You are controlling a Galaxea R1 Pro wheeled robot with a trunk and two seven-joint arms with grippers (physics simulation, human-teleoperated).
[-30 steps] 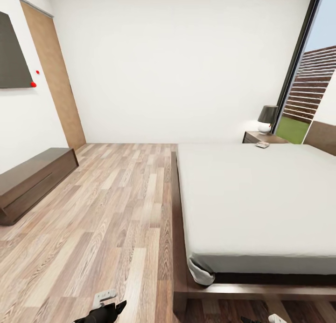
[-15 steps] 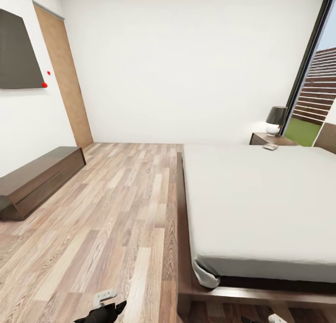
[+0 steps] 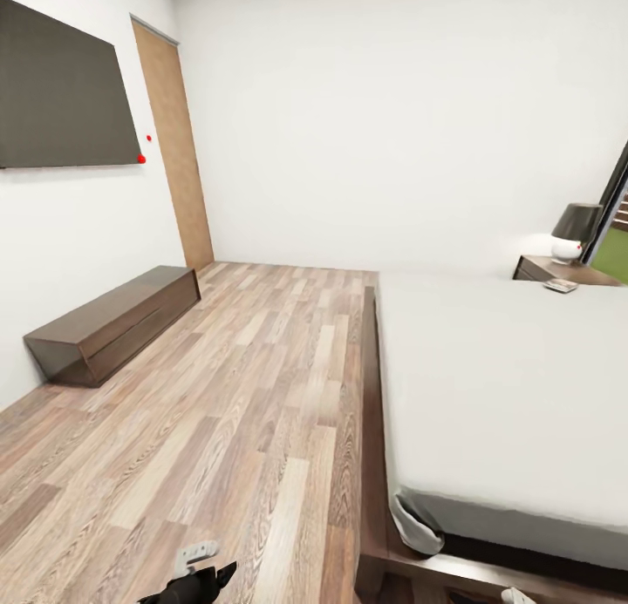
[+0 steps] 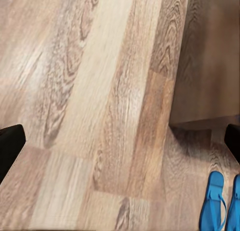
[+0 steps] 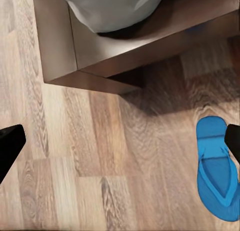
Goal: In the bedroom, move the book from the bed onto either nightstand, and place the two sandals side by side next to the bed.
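Bedroom floor [image 3: 235,386]: dresser [image 3: 113,321] left, bed [image 3: 506,386] right.

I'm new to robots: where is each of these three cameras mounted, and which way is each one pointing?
Head view: on the robot's head, looking forward and down over the wood floor, the bed and the far nightstand; the left hand shows at the lower edge.
Left wrist view: near the left hand, looking down at the floor and a pair of blue sandals; dark fingertips show.
Right wrist view: near the right hand, looking down at the bed's platform corner and one sandal.
Shared: both wrist views show a sandal, planks and bed platform.
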